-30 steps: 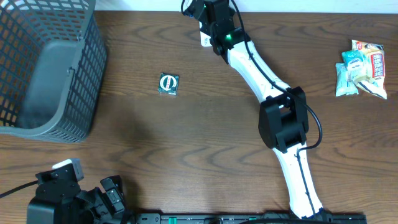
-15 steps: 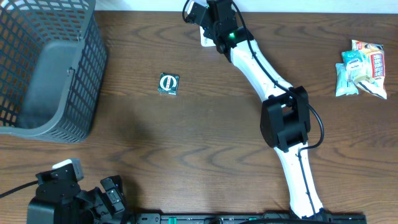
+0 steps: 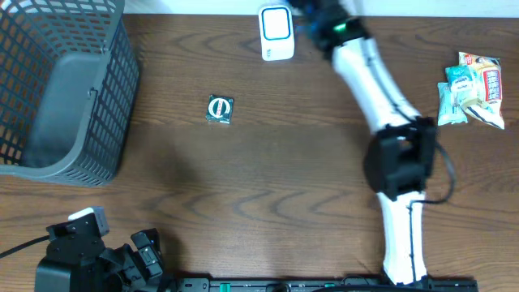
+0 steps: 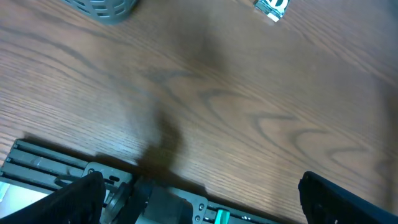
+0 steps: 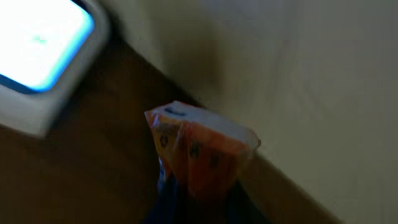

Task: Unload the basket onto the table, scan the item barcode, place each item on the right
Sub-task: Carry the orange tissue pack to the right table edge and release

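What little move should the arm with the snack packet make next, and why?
Probably carry the orange packet right, away from the scanner, toward the heap of snack bags. The right pincer is shut on the packet, and in its own camera the scanner sits off to the upper left, so the packet seems to be leaving it after being held there.

There is one wooden table (image 3: 268, 178). On it are one grey basket (image 3: 65, 89), one white scanner (image 3: 276, 32) and one small green packet (image 3: 220, 109). One heap of snack bags (image 3: 474, 89) holds at least two, too bunched up to count. One orange snack bag (image 5: 199, 152) shows in the lower middle of the right wrist view. There are two robot arms: the left arm (image 3: 81, 259) and the right arm (image 3: 373, 81).
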`<state>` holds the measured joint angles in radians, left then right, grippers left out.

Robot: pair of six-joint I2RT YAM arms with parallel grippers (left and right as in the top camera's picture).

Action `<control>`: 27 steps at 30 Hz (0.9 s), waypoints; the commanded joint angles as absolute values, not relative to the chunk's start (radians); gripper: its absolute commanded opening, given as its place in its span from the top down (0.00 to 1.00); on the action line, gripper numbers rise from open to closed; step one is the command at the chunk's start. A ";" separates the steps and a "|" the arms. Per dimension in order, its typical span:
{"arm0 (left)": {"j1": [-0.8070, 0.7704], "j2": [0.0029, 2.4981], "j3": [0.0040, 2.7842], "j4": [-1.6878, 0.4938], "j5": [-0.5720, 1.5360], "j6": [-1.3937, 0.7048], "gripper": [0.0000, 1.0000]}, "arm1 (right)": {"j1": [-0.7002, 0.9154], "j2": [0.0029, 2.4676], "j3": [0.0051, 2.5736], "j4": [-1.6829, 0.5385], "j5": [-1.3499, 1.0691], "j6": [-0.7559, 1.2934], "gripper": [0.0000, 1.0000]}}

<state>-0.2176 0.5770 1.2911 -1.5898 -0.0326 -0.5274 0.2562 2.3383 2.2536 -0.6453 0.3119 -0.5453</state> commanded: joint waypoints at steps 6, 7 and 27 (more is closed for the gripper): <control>-0.215 0.577 1.294 -1.589 -0.042 -0.537 0.02 | -0.055 2.241 2.276 -0.945 0.337 -0.126 0.98; -0.215 0.577 1.294 -1.589 -0.042 -0.537 0.02 | -0.086 2.244 2.276 -0.974 0.337 -0.111 0.98; -0.215 0.577 1.294 -1.589 -0.042 -0.537 0.02 | -0.389 2.361 2.274 -0.972 0.278 -0.075 0.99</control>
